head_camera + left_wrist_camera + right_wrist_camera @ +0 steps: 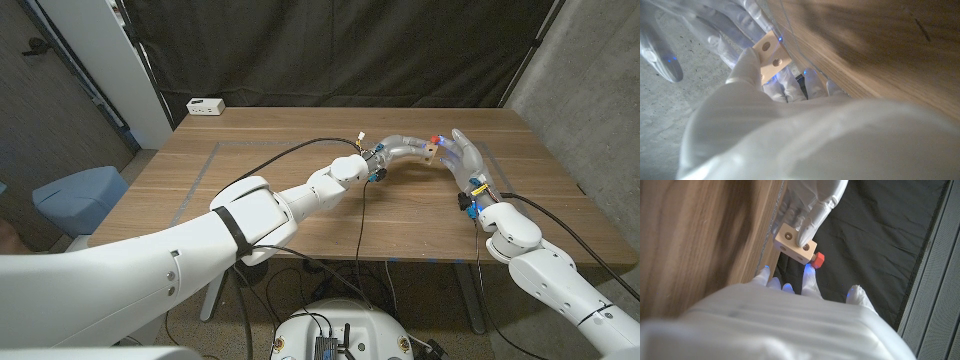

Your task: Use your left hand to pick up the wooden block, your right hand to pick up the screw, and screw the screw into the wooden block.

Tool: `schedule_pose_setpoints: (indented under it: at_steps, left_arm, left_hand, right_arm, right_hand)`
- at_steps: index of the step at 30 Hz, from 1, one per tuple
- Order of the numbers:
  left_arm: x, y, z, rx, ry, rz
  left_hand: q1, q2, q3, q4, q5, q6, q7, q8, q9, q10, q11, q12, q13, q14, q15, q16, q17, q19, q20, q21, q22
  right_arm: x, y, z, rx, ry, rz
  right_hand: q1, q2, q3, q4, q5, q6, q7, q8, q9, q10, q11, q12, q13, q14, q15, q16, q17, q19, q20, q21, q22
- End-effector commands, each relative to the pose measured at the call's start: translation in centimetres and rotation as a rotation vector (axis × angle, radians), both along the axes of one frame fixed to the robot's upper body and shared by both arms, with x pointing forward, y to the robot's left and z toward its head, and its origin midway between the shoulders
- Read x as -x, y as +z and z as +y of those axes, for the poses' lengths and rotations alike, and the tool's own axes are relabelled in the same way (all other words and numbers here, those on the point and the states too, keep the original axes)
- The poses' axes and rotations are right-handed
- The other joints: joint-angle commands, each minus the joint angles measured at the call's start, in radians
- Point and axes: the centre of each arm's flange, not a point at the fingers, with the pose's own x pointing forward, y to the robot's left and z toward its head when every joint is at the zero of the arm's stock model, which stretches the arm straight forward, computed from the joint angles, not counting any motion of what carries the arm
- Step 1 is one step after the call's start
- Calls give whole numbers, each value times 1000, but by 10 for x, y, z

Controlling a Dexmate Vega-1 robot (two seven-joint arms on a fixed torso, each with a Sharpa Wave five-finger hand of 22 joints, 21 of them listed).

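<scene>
My left hand (pixel 400 150) holds the small pale wooden block (pixel 428 152) above the right middle of the table (pixel 310 235). In the right wrist view its fingers (pixel 812 200) grip the block (pixel 795 242), whose faces show round holes. The screw with a red head (pixel 818 258) sticks out of one side of the block; in the head view the red head (pixel 435 139) shows at the block's far side. My right hand (pixel 468 165) stands just right of the block with fingers spread, one fingertip (pixel 810 271) at the screw head, thumb apart. The left wrist view shows the block (pixel 771 55) against the right hand (pixel 715 30).
A white power strip (pixel 205 106) lies at the table's far left corner. A blue chair (pixel 75 200) stands left of the table. A black cable (pixel 300 150) hangs over the table along my left arm. Black curtain hangs behind the table.
</scene>
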Motion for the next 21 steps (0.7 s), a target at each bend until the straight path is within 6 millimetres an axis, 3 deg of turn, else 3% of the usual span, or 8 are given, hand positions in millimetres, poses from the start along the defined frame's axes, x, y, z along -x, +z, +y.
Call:
schedule_pose_setpoints:
  at_steps: [1,21]
  left_arm:
    - [-2,-1,-1,-9,10,17]
    - [-1,-2,-4,-13,14,23]
  left_hand:
    - [-16,34,39,38,7,70,26,21,4,11,1,11,4,6,-93,1,2,3,-5,-1,3]
    - [-17,32,39,38,7,70,25,21,4,12,1,11,4,7,-94,1,2,3,-4,-1,3]
  right_arm:
    - [-4,4,1,9,15,-9]
    - [-4,1,0,-5,6,-2]
  right_hand:
    - [-10,4,1,7,5,-2,-3,4,2,-21,0,-3,2,-85,7,-3,2,-11,5,-1,3]
    - [-8,7,8,7,8,55,-10,28,2,-13,-18,7,2,-80,3,1,0,-9,5,4,3]
